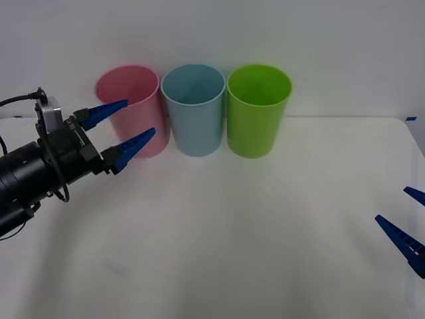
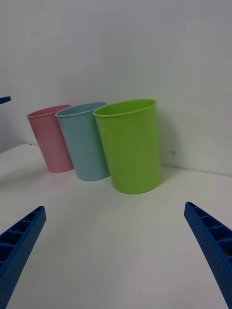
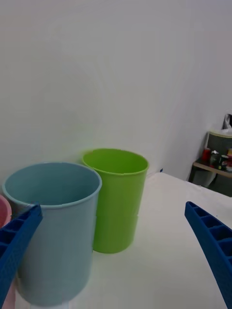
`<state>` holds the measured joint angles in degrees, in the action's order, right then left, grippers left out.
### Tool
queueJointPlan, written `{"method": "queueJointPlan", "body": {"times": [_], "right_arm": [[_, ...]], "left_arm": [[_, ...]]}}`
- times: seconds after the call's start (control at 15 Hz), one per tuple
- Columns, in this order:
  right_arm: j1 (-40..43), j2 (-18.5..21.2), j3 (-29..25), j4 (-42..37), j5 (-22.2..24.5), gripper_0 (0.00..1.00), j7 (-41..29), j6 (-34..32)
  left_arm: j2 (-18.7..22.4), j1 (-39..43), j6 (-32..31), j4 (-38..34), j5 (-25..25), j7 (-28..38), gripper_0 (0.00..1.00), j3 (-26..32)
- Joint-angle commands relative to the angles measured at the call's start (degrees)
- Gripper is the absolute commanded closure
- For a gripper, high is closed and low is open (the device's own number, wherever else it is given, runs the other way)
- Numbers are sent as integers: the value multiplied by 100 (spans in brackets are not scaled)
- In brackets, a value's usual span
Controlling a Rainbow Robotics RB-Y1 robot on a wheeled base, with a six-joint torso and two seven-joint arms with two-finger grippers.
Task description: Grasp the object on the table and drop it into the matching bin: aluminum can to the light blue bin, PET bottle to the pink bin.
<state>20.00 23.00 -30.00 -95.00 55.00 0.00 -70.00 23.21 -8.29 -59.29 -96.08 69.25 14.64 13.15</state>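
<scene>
The aluminum can is out of view. Three cup-shaped bins stand in a row at the back of the white table (image 1: 232, 239): the pink bin (image 1: 133, 93) on the left, the light blue bin (image 1: 194, 113) in the middle, a lime green bin (image 1: 257, 113) on the right. My left gripper (image 1: 140, 116) is open and holds nothing, raised at the left with its tips in front of the pink bin. In the left wrist view the light blue bin (image 3: 53, 231) stands close, its mouth seen from above at an angle. My right gripper (image 1: 390, 205) is open and holds nothing, raised at the table's right edge.
The right wrist view shows the pink bin (image 2: 50, 140), light blue bin (image 2: 84, 142) and green bin (image 2: 130, 145) against a white wall. A shelf with small items (image 3: 217, 159) stands beyond the table's far right corner. Bare tabletop stretches in front of the bins.
</scene>
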Motion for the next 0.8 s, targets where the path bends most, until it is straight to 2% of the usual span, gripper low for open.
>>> {"method": "queueJointPlan", "body": {"times": [0.07,0.47,0.8], "right_arm": [[0,0,0,0,0,0,0,0],[0,0,0,0,0,0,0,0],[0,0,0,0,0,0,0,0]], "left_arm": [[0,187,-707,1,97,-154,0,355],[79,460,-2096,-78,633,-515,0,1181],[518,917,-2228,-430,730,-629,0,1357]]}}
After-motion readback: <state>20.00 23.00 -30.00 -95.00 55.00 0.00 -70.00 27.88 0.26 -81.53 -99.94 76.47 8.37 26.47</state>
